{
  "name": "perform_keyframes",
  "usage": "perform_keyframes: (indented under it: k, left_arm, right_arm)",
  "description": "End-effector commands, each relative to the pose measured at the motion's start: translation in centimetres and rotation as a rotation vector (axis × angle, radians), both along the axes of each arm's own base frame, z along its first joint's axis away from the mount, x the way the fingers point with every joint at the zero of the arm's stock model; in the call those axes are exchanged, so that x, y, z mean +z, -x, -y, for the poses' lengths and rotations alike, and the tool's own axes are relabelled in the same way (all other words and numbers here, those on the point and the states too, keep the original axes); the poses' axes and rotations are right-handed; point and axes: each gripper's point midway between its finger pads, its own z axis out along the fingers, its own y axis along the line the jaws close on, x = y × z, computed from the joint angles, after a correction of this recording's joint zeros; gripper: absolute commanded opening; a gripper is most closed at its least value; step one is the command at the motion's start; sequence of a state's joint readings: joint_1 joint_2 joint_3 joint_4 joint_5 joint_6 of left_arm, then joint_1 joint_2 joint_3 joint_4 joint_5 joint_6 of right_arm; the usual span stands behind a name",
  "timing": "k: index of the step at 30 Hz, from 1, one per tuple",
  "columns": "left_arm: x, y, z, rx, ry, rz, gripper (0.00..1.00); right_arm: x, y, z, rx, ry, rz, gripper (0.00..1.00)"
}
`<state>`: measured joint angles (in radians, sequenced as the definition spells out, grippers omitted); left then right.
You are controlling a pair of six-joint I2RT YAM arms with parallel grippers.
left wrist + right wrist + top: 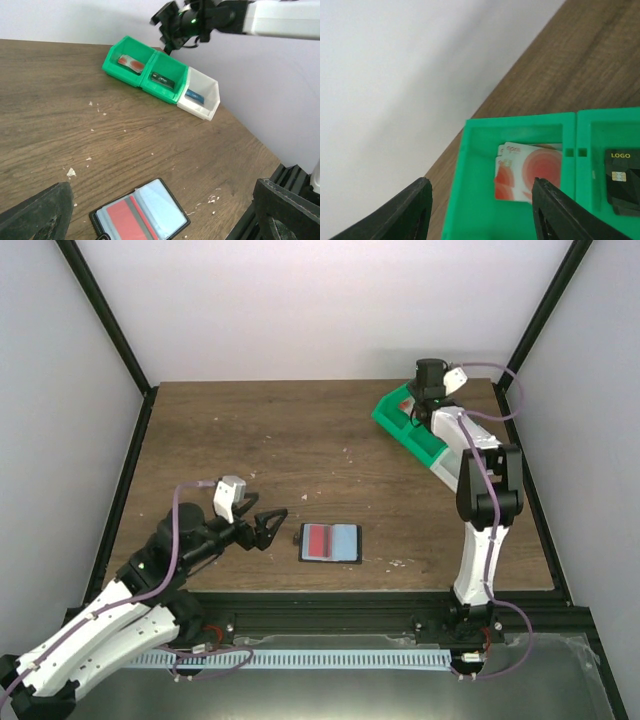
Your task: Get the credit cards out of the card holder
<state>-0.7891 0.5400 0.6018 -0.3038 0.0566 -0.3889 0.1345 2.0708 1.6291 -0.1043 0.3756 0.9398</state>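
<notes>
Left end effector (275, 529): jaws spread wide, nothing between them. It sits high over the table (250, 430), pointing at the card holder (330, 542) from its left, not touching it.

Card holder: lies open and flat near the table's front edge, between the two arm bases. A red card (122, 220) with a dark stripe is in one panel, the left one in the top view. The other panel shows plain light blue.

Right end effector (481, 190): at the far right corner, directly above the end green bin (470, 200). Fingers are apart and grip nothing.

Pale cards with red circles (532, 170) lie flat on that bin's floor, overlapping; the exact count is hard to tell. They show between the fingers in the right wrist view, but below them, not clamped.

Second green bin (176, 86), butted against the first: holds a black card (621, 175) marked LOGO, with a chip.

White bin (207, 97), last in the row: holds a blue card (194, 95), detail too small to read.

The three bins sit in a diagonal line along the right side of the table, well apart from the card holder.
</notes>
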Motion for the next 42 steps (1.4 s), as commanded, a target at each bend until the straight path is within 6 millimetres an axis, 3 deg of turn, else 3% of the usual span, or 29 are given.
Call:
perform_keyframes:
  k: [1,6,10,11,13,17,23,30,42]
  left_arm:
    - [-0.8,-0.4,-0.3,0.025,-0.020,-0.014,1.00]
    - [-1.9,-0.8,0.3,0.021,-0.036,-0.057,0.98]
    - [-3.3,-1.4,0.8,0.036,-0.062,-0.136,0.94]
    - [-3.6,-1.5,0.9,0.040,-0.063,-0.157,0.93]
    - [-4.1,-1.6,1.3,0.040,-0.048,-0.197,0.91]
    - [-5.5,-1.2,2.9,-0.009,0.027,-0.289,0.85]
    - [-8.8,-0.9,4.4,-0.050,0.081,-0.393,0.83]
    - [-10.2,-1.1,5.4,-0.063,0.138,-0.451,0.83]
    - [-11.7,-0.9,7.4,-0.137,0.237,-0.507,0.87]
  right_arm:
    - [6.0,2.2,-1.5,0.157,0.027,0.011,0.57]
    - [6.9,7.1,-6.5,0.480,-0.032,-0.039,0.57]
    - [4.7,13.6,-9.7,0.632,-0.079,-0.094,0.56]
    - [5.4,14.8,-10.5,0.661,-0.078,-0.073,0.56]
    - [4.0,18.4,-12.0,0.725,-0.089,-0.086,0.54]
    - [3.4,24.7,-15.2,0.863,-0.131,-0.076,0.50]
    - [0.3,31.1,-17.2,0.963,-0.177,-0.123,0.50]
    - [-3.7,35.6,-18.4,1.078,-0.222,-0.187,0.46]
    - [-7.6,37.9,-19.8,1.153,-0.281,-0.248,0.43]
